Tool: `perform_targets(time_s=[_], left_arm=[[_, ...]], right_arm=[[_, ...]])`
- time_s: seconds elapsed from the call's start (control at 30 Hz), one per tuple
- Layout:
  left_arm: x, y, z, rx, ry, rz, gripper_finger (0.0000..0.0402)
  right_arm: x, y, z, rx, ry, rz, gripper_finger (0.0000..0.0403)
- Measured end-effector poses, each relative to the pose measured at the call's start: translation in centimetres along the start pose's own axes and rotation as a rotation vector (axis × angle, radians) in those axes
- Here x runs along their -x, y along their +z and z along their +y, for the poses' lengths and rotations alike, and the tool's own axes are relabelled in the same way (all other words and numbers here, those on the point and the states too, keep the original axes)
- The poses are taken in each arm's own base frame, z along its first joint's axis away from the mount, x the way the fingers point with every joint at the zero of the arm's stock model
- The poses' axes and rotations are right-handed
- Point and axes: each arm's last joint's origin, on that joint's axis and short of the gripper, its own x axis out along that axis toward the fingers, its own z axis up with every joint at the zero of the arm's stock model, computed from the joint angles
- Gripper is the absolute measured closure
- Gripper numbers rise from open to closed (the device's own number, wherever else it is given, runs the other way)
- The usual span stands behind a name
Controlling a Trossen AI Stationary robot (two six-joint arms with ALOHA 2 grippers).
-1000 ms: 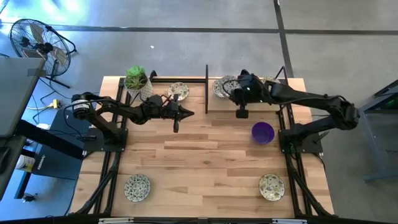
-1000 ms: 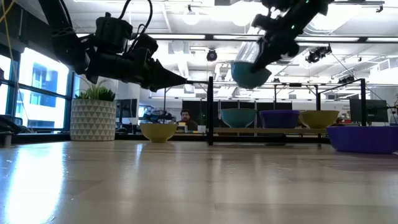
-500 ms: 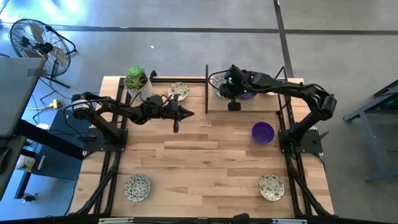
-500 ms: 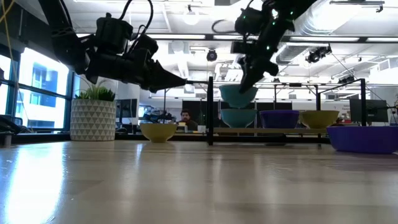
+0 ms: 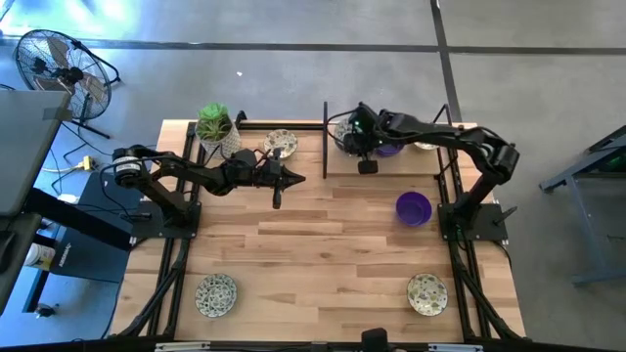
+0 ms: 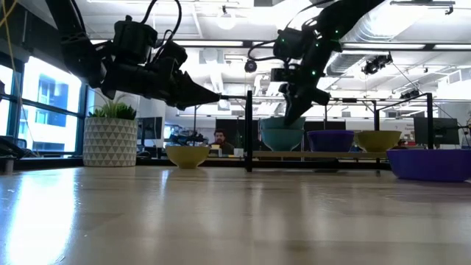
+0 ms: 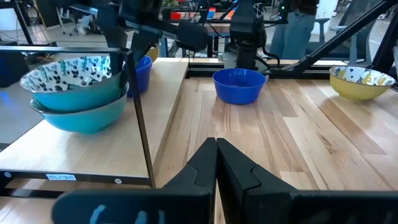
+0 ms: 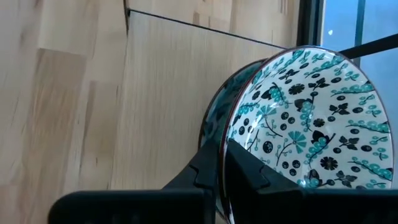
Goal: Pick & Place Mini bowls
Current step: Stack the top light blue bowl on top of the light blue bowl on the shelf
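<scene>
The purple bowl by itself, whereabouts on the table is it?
In the high view the purple bowl sits on the table's right side, beside the right arm's base and between the far shelf and a patterned bowl near the front edge.

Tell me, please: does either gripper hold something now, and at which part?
The right gripper holds a floral mini bowl by its rim, one of its fingers inside and one outside, with the bowl stacked on another at the table's back. The left gripper is shut and empty.

Two dark, near-black jointed arms, slim links, bulkier rounded joint housings. Left arm (image 5: 186, 174): pale ring at base joint, black cable looped above wrist. Right arm (image 5: 460, 147): small green light near wrist. Fingers (image 7: 199, 168) matte black, tapered, wedge-shaped.
</scene>
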Motion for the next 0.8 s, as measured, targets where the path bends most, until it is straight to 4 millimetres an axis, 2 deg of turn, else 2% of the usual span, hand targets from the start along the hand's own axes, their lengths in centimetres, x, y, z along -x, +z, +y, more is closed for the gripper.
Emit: perform_targets(time_s=[0.3,0.6,0.8], left_arm=[[0.0,0.0,0.0,-0.001,0.000,0.000,0.0401],[0.0,-0.1,0.0,0.001,-0.001,0.007,0.0401],[0.0,-0.1,0.0,0.003,-0.002,0.011,0.0401]], right_arm=[[-0.1,0.0,-0.1,-0.002,0.003,-0.008,0.0391],[-1.0,-0.3,-0.2,-0.006,0.007,0.028,0.0389],[-1.0,-0.3,-0.3,-0.008,-0.007,0.026,0.0350]])
